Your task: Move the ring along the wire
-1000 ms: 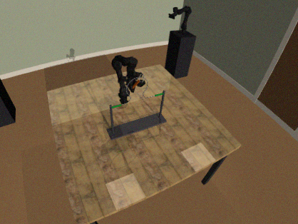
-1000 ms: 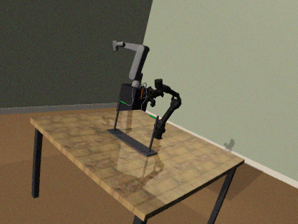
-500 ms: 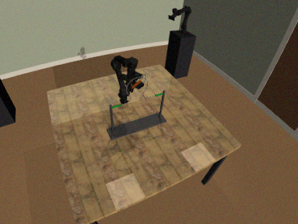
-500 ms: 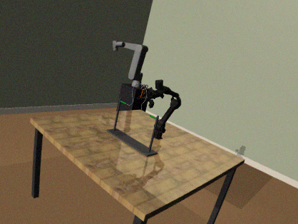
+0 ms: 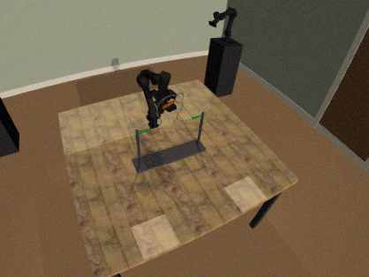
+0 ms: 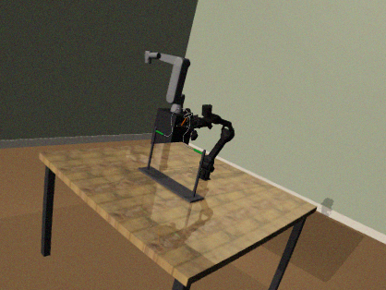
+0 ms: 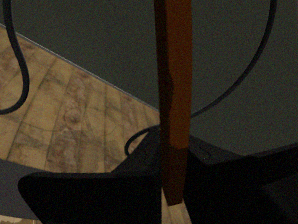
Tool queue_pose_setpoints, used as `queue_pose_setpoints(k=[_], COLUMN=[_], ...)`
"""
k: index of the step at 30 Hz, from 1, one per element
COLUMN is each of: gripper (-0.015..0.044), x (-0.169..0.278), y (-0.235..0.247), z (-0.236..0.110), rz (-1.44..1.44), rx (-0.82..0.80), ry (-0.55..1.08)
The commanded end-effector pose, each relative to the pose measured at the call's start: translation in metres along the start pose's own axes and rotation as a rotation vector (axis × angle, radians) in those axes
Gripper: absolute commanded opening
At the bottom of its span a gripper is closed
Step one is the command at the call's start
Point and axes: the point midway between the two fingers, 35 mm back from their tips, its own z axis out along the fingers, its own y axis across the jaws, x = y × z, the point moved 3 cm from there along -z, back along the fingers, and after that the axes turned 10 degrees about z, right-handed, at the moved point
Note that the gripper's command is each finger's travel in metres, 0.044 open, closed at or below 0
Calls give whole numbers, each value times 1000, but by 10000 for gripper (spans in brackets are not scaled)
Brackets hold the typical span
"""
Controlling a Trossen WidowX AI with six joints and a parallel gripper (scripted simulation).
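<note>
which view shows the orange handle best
The wrist view: the orange handle is a narrow upright bar, running down between the tool's dark fingers, which are shut on it. The top view shows only a short orange streak; the exterior view a tiny orange speck.

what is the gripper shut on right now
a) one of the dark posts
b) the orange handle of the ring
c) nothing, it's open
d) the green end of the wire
b: in the wrist view the long orange handle runs down between the dark fingers of the gripper.
</note>
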Motion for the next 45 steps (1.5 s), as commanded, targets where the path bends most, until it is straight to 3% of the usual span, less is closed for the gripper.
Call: queue_pose_setpoints(k=[1, 45], gripper=[-150, -150], x=[0, -5], y=[-3, -17], z=[-3, -2], rz=[-42, -559], rx=[32, 293], ry=[-17, -129])
